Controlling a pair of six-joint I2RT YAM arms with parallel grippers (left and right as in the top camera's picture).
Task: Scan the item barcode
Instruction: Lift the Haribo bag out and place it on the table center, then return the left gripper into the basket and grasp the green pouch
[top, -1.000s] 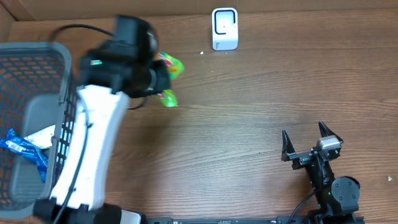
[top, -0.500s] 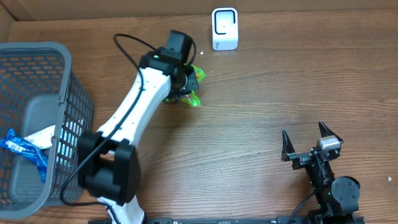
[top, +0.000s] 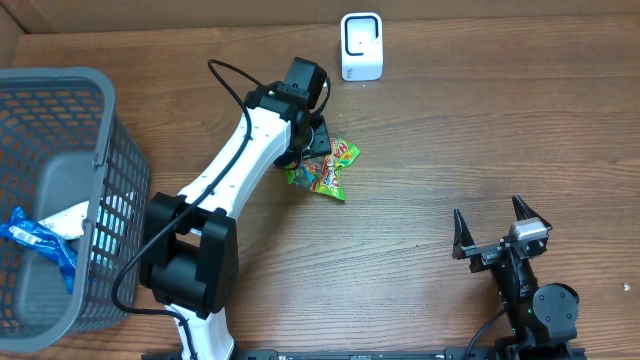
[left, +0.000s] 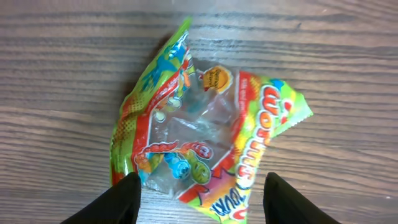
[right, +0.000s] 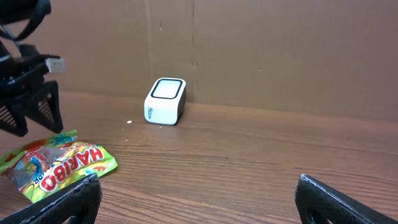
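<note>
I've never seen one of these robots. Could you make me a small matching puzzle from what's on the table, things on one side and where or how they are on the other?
Things:
1. candy bag
2. white scanner
3. blue packet
4. right gripper

Places or states:
A. inside the grey basket
B. standing at the far edge of the table
C. open, holding nothing
D. lying on the wood near the scanner

Pairs: 1-D, 2-B, 3-A, 4-C

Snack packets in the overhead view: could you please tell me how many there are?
2: the gummy bag on the table by the left pincer, and a blue packet in the basket; more may lie hidden there.
</note>
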